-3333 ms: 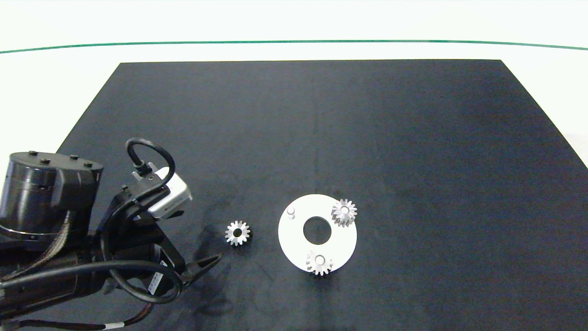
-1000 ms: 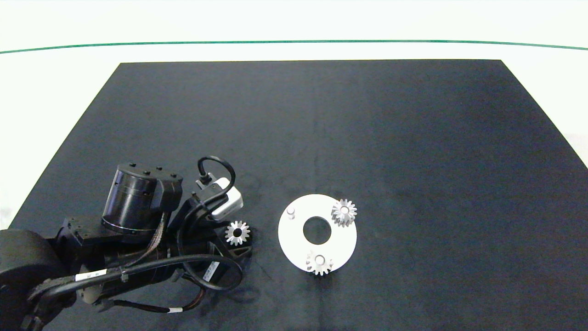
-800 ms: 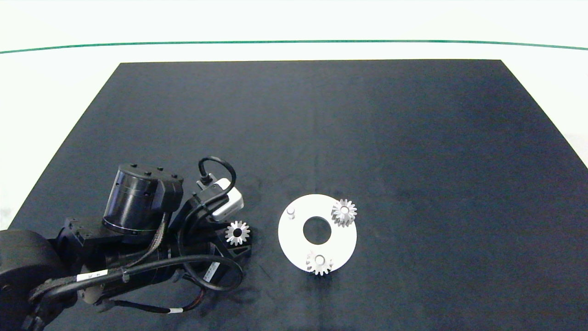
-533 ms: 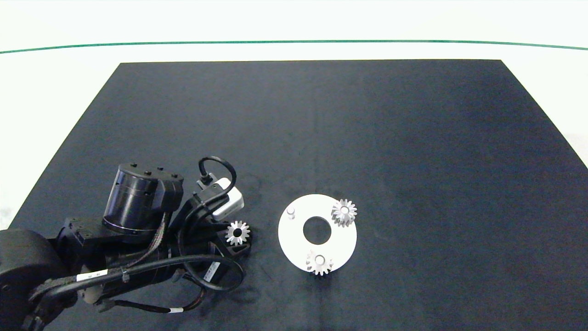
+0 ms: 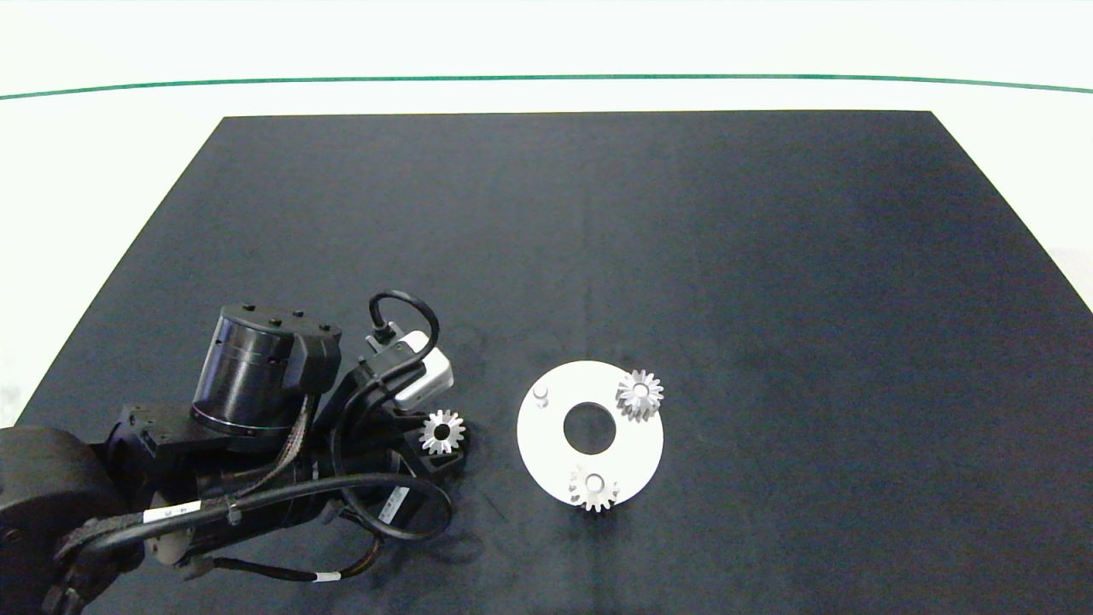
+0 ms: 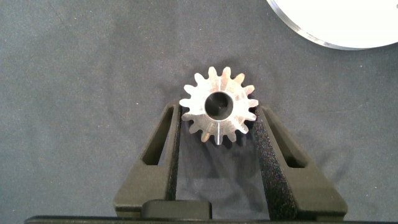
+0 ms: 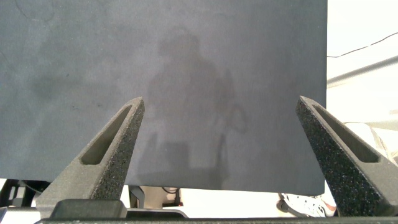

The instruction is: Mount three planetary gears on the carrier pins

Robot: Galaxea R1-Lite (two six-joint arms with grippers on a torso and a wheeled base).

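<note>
The white carrier disc [image 5: 636, 448] carries two planetary gears [image 5: 640, 394] on its carrier pins [image 5: 540, 393]; one pin stands bare. The left gripper [image 6: 219, 124] closes on the third gear [image 6: 218, 106], fingers touching its teeth. The right gripper [image 7: 221, 124] gapes wide, empty.

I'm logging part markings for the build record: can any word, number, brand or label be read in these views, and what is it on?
No text can be read in any view.
White labels on the left arm's cables: print too small to read.
The loose gear between the left gripper fingers: no marking visible.
The white disc, its pins and two seated gears: no marking visible.
The right gripper view: black mat only, no text.
</note>
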